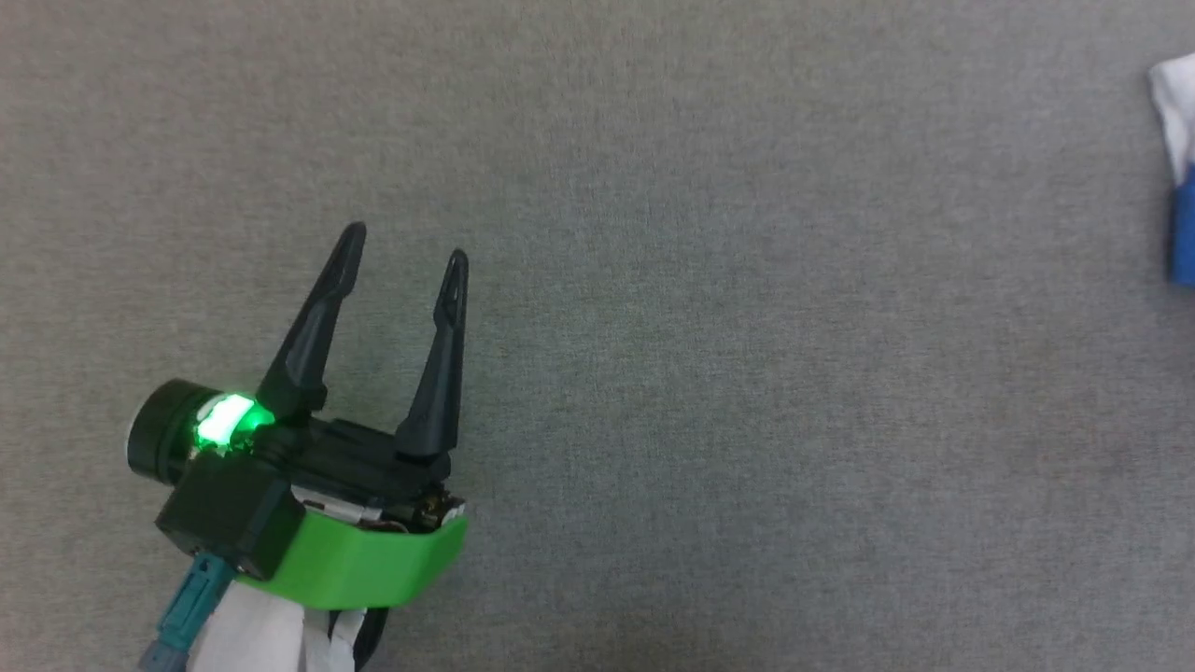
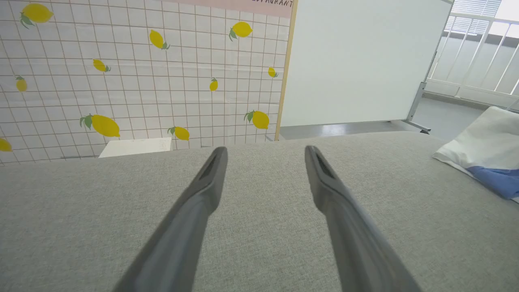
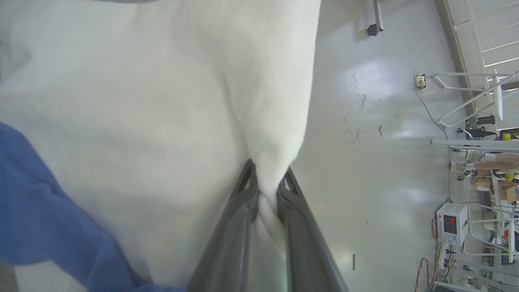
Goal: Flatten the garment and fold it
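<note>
The garment (image 1: 1178, 159) is a white T-shirt with blue trim, peeking in at the right edge of the head view. In the left wrist view the garment (image 2: 486, 154) lies far off to the right on the grey surface. My left gripper (image 1: 406, 247) hovers open over bare grey fabric at the lower left, its fingers (image 2: 211, 178) spread with nothing between them. My right gripper (image 3: 267, 178) is shut on a bunched fold of the garment's white cloth (image 3: 162, 101), and a blue sleeve (image 3: 44, 219) hangs at the left of that view.
The grey fabric table (image 1: 709, 336) spreads wide between my left gripper and the garment. Beyond its far edge stand a lemon-print tiled wall (image 2: 142, 73), a white box (image 2: 136, 147) and a white board (image 2: 357, 61). Shiny floor and equipment (image 3: 454, 227) lie beside the garment.
</note>
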You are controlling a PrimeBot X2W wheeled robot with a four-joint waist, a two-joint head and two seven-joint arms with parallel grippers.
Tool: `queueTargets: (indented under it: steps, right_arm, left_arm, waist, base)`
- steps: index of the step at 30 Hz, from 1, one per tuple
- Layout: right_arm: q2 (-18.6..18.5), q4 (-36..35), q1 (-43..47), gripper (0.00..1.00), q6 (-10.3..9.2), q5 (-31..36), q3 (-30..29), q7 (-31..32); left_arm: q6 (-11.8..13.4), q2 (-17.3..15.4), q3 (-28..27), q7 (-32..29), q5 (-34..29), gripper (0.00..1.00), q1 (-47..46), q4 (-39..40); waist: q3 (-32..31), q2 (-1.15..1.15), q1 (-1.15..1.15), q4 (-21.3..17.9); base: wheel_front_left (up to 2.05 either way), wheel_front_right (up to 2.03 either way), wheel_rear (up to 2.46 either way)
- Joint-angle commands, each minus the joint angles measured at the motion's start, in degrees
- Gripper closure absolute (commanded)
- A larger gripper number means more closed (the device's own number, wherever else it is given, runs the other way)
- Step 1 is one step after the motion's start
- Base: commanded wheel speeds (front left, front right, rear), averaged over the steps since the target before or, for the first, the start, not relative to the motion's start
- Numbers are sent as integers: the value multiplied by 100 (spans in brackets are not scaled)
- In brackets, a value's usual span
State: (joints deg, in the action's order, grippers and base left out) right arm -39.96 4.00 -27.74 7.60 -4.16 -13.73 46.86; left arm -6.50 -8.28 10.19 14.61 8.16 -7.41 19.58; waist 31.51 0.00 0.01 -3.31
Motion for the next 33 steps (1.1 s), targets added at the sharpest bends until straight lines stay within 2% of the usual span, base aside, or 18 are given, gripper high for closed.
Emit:
queueTargets:
  steps: [1,9,10,12,13,14,15,20,26,30,33]
  right_arm:
    - [-66,39,-103,100,-11,57,-68,-44]
    - [22,240,-117,100,-11,485,-401,-338]
    - [50,268,-125,92,-11,524,-431,-372]
    - [112,325,-155,55,-11,601,-478,-440]
    - [142,351,-180,21,-11,644,-487,-484]
    - [165,376,-197,8,-11,678,-477,-517]
    - [201,410,-222,0,-11,711,-459,-559]
    - [340,611,-292,0,-11,799,-387,-756]
    - [573,686,-224,0,-11,789,-326,-1017]
    - [1008,606,-69,0,-11,677,-354,-1246]
    - [1471,453,165,0,-11,466,-361,-1457]
  left_arm:
    - [-16,-74,6,-16,-52,0,-155,50]
    - [77,-65,-114,-4,7,0,-388,201]
    - [76,-71,-115,-4,13,0,-396,210]
    - [76,-83,-121,-14,53,0,-403,228]
    - [87,-79,-137,-13,71,0,-413,242]
    - [93,-71,-149,-11,96,0,-421,254]
    - [96,-71,-159,-9,116,0,-423,256]
    - [167,-2,-238,9,206,0,-379,204]
    - [374,139,-389,30,254,0,-118,58]
    - [476,208,-452,36,267,0,193,-109]
    - [553,266,-477,37,283,0,490,-235]
  waist:
    - [548,0,-1,-90]
    - [902,0,-1,-167]
    - [912,0,-1,-171]
    - [930,0,-1,-186]
    - [932,0,-1,-196]
    - [926,0,-1,-205]
    - [906,0,-1,-219]
    - [599,0,-1,-252]
    - [-156,0,-1,-258]
    - [-792,0,-1,-228]
    - [-1268,0,-1,-191]
  base:
    - [0,0,0]
    - [0,0,0]
    - [0,0,0]
    - [0,0,0]
    - [0,0,0]
    - [0,0,0]
    - [0,0,0]
    - [0,0,0]
    - [0,0,0]
    - [0,0,0]
    - [0,0,0]
